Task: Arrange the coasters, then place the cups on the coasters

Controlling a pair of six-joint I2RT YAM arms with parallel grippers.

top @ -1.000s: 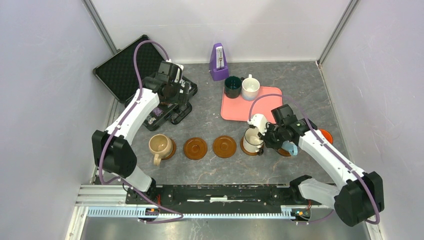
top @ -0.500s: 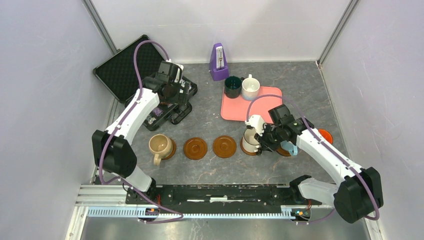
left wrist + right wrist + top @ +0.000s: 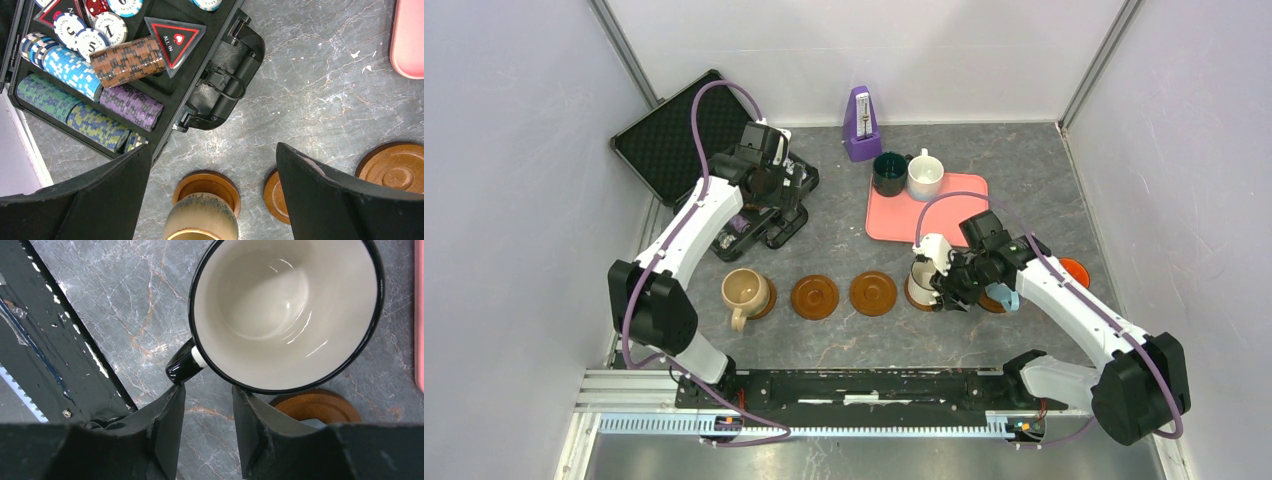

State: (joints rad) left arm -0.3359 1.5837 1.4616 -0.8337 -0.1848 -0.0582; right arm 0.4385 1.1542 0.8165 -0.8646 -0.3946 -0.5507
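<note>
A white cup with a black rim [image 3: 285,310] stands on a brown coaster [image 3: 315,405]; from above the cup [image 3: 922,280] sits fourth in the row. My right gripper [image 3: 207,415] is open just to its front right, the black handle [image 3: 184,365] at its left fingertip and nothing between the jaws. A tan cup [image 3: 745,291] stands on the leftmost coaster [image 3: 207,184]. Two bare coasters [image 3: 814,297] [image 3: 873,293] lie between. My left gripper [image 3: 762,190] hangs wide open and holds nothing above the poker chip case. A light blue cup [image 3: 1008,297] is partly hidden under the right arm.
The pink tray [image 3: 944,225] holds a dark green cup [image 3: 889,173] and a white cup [image 3: 924,176]. An orange cup [image 3: 1076,270] sits at the far right. The open poker chip case [image 3: 125,65] lies at the back left, a purple metronome [image 3: 861,125] at the back.
My right jaws have opened off the white cup's handle, leaving the cup standing on its coaster; the gripper shifted slightly. The left arm has not moved.
</note>
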